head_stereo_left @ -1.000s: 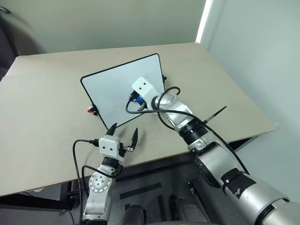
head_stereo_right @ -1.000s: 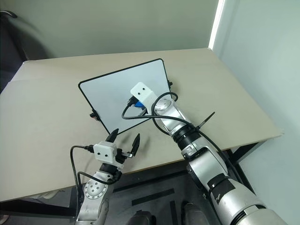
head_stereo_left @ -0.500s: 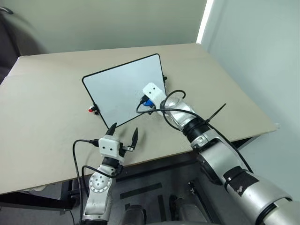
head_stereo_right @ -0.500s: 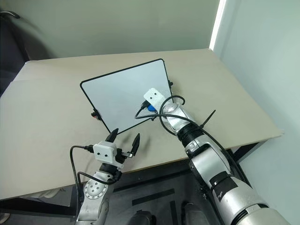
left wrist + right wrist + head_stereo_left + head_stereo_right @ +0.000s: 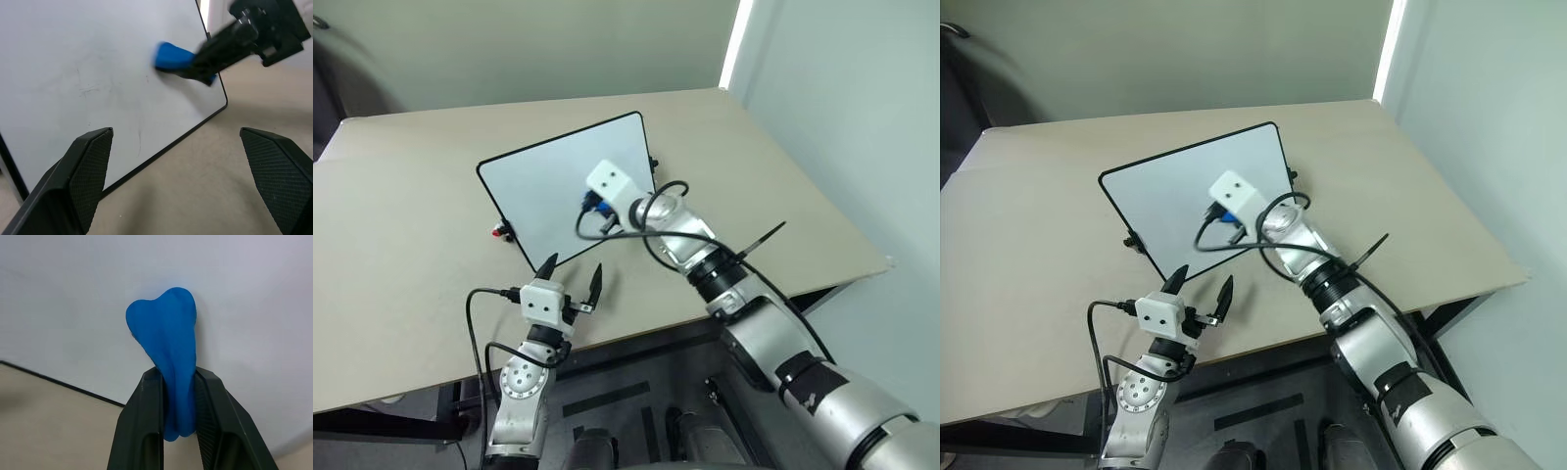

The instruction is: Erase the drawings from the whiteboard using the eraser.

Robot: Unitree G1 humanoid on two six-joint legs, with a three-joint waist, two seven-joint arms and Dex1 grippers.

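Item: whiteboard (image 5: 548, 191), black-framed, propped up at a tilt on the tan table (image 5: 401, 255), set askew so its near edge faces your arms and both can reach it. Item: eraser (image 5: 166, 347), soft blue block, pressed against the board's white face near the near right corner, its tip flattened as if under wiping pressure. Your right gripper (image 5: 177, 382) is clamped tight on the eraser's rear, both fingers squeezing it. Your left gripper (image 5: 573, 279) hangs over the table just short of the board's near edge, fingers (image 5: 83, 166) spread wide, holding nothing, apparently parked clear of the wiping path. Drawings: no red strokes discernible; faint grey smudges (image 5: 88, 88) show on the board.
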